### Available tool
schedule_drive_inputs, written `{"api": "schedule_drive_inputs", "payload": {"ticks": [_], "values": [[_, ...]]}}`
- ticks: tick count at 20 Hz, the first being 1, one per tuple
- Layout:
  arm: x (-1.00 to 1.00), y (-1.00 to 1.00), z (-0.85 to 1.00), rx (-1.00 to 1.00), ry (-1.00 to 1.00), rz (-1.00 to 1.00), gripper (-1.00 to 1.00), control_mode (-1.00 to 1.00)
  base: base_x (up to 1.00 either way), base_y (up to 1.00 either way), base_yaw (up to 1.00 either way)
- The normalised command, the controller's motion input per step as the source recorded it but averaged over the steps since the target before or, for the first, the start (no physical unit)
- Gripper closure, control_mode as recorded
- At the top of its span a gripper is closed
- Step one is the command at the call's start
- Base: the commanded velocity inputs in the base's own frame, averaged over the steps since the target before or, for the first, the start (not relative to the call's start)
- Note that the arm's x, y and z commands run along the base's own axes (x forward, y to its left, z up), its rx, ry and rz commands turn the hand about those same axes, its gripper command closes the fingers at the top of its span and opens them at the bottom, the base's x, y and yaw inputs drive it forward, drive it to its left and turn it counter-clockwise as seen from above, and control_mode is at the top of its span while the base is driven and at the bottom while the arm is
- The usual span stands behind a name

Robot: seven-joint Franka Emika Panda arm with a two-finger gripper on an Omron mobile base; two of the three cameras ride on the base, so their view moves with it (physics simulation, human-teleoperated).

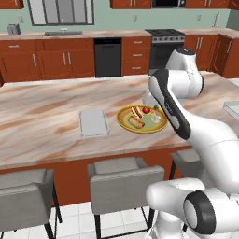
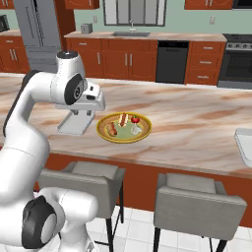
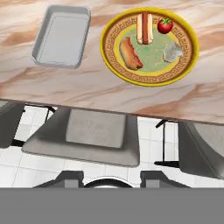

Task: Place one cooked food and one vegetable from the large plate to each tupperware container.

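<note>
sitting on a marbled pink-and-cream island counter: the large plate, yellow at the rim, brown in the key-patterned ring, pale green at the centre. resting on it: two hot dogs, one lying on the side nearer the stools, the other on the far side, just beside a red tomato; a pale greyish lump, too indistinct to name, lying near the tomato. lying beside the plate, close but apart from it: one tupperware container, pale grey and holding nothing. showing at the right edge of the counter, well apart from the plate: part of a second tupperware container. hanging high above the counter's near edge and looking down over plate, tray and three grey stools: the gripper, touching nothing, its two dark fingertips standing apart with nothing between them. rising from the base in the foreground: the white arm, bending over the plate's side of the counter. lining the back wall: red-brown cabinets, a black dishwasher, a stove, a sink under a window.
</note>
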Motion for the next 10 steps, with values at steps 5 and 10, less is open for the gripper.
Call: {"api": "schedule_drive_inputs", "payload": {"ticks": [5, 10], "values": [[0.58, 0.01, -0.02, -0.01, 0.03, 0.00, -1.00, -1.00, 0.00, 0.00, 0.00], [1.00, 0.01, -0.13, 0.00, 0.21, 0.00, -1.00, -1.00, 0.00, 0.00, 0.00]]}}
